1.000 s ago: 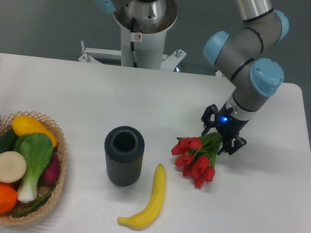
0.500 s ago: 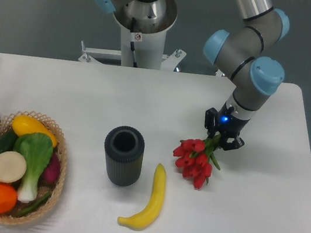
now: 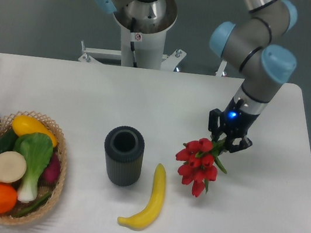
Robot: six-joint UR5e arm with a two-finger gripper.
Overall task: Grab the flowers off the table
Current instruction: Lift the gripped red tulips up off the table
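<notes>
Stems of the flowers (image 3: 199, 162) are held in the gripper (image 3: 227, 141), whose jaws are closed on them; whether the red buds touch the table (image 3: 258, 215) or hang just above it can't be told. Arm's upper links are cut off at the top edge; its wrist points down over the table's right side. Bunch sits right of the dark cylinder (image 3: 122, 155), w/ the banana (image 3: 151, 201) nearer. A basket (image 3: 57, 184) of veg sits at near left.

No text can be read; the robot pedestal (image 3: 139, 43) bears a small red-and-white sticker, illegible.
</notes>
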